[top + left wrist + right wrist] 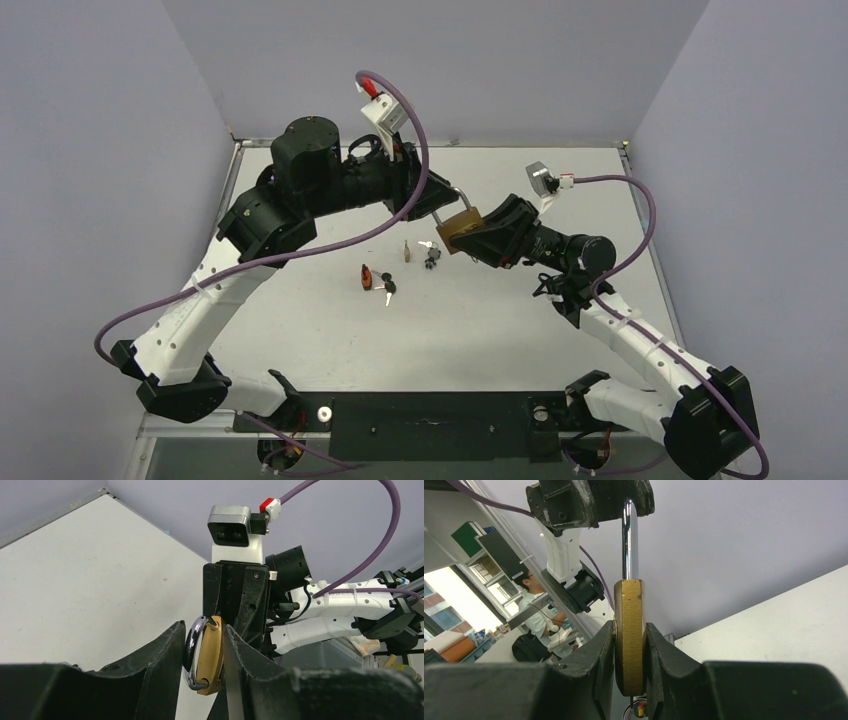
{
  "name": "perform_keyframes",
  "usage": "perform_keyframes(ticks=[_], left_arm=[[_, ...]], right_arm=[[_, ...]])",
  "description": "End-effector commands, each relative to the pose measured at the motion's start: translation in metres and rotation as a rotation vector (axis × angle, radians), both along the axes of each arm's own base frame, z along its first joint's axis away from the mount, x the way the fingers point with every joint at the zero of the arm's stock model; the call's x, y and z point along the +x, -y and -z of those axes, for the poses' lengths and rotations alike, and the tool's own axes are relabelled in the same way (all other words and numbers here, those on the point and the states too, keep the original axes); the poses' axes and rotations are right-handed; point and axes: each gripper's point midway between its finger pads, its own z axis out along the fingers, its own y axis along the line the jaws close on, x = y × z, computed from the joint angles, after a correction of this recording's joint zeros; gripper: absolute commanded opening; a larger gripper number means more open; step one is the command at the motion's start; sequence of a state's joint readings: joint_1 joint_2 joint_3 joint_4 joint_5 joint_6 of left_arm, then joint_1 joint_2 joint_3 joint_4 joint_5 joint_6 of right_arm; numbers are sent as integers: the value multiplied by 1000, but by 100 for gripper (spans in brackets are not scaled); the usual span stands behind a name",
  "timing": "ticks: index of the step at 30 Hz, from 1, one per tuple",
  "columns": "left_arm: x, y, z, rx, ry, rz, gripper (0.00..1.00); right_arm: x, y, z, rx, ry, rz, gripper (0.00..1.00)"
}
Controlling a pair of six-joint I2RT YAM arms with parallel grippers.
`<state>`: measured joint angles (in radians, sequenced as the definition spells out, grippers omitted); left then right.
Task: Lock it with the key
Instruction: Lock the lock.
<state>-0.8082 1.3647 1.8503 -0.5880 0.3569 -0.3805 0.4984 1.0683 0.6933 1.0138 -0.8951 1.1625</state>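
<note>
Top view: small square brass-coloured padlock with a silver U-shaped shackle (460,226) held up off the white bench (320,340), between the two arms. Left jaws part open around the shackle end, right jaws closed on the brass end. Lying on the bench nearer the bases: a small orange-red object (366,277), small dark-headed keys (388,287) just beside it, a tiny brown piece (405,250) farther back, and a second set of keys (430,255) near that piece.

Left wrist view: padlock edge-on, between the two black fingers (160,655). Chrome shackle (191,655) towards the left-hand finger, brass towards the other. Right arm's wrist camera (229,526) directly beyond.

Right wrist view: brass body (629,640) edge-on and upright, squeezed tight between the right jaws. Shackle rising straight from it into the left jaws at the top of the frame.
</note>
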Motion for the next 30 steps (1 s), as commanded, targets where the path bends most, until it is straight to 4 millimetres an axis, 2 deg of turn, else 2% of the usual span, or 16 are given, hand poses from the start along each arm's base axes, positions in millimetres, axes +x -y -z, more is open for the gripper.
perform_keyframes(ticks=[1, 15, 30], left_arm=[[-21, -2, -19, -22, 39, 101, 30], [-29, 7, -1, 4, -47, 236, 28], [-30, 2, 11, 40, -92, 263, 19]], right_arm=[[-1, 5, -26, 42, 89, 56, 0], [-10, 6, -33, 35, 119, 37, 0], [-10, 8, -34, 13, 133, 60, 0]])
